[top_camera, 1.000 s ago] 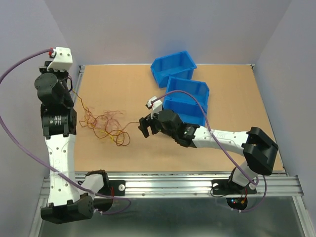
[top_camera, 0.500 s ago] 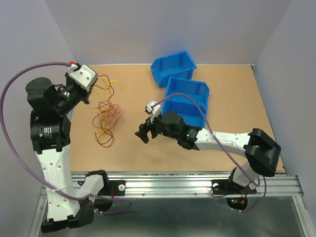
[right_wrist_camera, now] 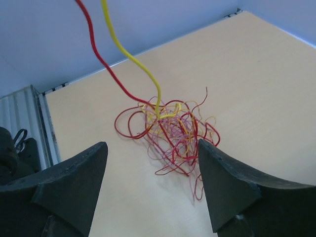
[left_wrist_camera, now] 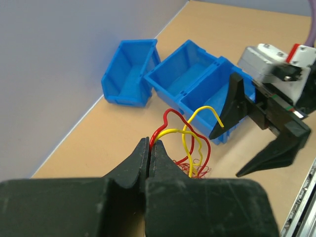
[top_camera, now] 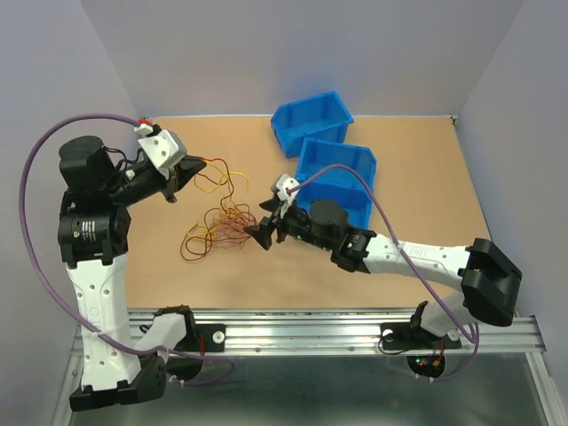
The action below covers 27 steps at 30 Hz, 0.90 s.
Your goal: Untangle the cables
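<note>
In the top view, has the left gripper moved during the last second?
Yes. The left gripper, shut on the cables, has swung rightward from the left side of the table toward the rear blue bin, which has stayed in place.

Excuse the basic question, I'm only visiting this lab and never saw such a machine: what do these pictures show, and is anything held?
These are two robot arms bolted to a table. One picture looks down from above; the other two come from cameras on each wrist. On the table lie a tangle of thin red, orange and yellow cables and three blue bins. The left gripper is shut on a red and a yellow cable, raised above the pile. The right gripper is open, beside the tangle, holding nothing.
</note>
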Each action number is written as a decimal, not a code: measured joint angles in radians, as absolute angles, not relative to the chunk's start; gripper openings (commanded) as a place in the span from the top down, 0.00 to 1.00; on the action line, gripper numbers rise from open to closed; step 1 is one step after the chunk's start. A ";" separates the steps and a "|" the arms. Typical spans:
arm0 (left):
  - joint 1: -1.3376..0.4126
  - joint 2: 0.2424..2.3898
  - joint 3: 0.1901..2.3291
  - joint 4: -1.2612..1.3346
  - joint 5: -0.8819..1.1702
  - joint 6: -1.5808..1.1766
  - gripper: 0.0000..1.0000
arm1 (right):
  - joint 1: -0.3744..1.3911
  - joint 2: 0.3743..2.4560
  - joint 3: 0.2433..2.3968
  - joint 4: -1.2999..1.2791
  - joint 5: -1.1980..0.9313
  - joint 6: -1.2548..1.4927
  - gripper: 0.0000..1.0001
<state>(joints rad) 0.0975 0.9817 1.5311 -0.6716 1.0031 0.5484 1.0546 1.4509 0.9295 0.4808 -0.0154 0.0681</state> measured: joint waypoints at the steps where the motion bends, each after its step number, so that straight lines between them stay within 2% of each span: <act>1: 0.095 0.971 1.531 -0.675 1.016 0.548 1.00 | 1.055 1.456 0.941 0.480 -0.003 0.057 0.26; 13: 0.084 0.908 1.531 -0.685 1.065 0.537 1.00 | 1.055 1.580 1.140 0.485 0.024 -0.007 0.34; 16: 0.084 0.912 1.528 -0.686 1.066 0.533 1.00 | 1.055 1.613 1.174 0.487 0.022 -0.015 0.42; 18: 0.084 0.916 1.522 -0.685 1.064 0.529 1.00 | 1.055 1.630 1.187 0.486 0.016 -0.018 0.43; 20: 0.084 0.921 1.512 -0.678 1.060 0.519 1.00 | 1.055 1.636 1.187 0.486 0.001 -0.020 0.49; 22: 0.084 0.926 1.502 -0.670 1.055 0.508 1.00 | 1.055 1.637 1.187 0.487 -0.011 -0.019 0.49; 23: 0.084 0.933 1.496 -0.662 1.050 0.498 1.00 | 1.055 1.637 1.187 0.488 -0.020 -0.020 0.53; 25: 0.084 0.946 1.485 -0.640 1.044 0.481 1.00 | 1.055 1.637 1.187 0.496 -0.041 -0.018 0.68; 26: 0.084 0.950 1.482 -0.633 1.043 0.476 1.00 | 1.055 1.637 1.187 0.499 -0.046 -0.022 0.78; 27: 0.084 0.962 1.474 -0.618 1.043 0.465 1.00 | 1.055 1.638 1.187 0.504 -0.054 -0.021 0.97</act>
<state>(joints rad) 0.0845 0.9623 1.4738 -0.6178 1.0428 0.4648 1.0550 1.6379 1.1870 0.5037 -0.0540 -0.0208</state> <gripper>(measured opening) 0.041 0.356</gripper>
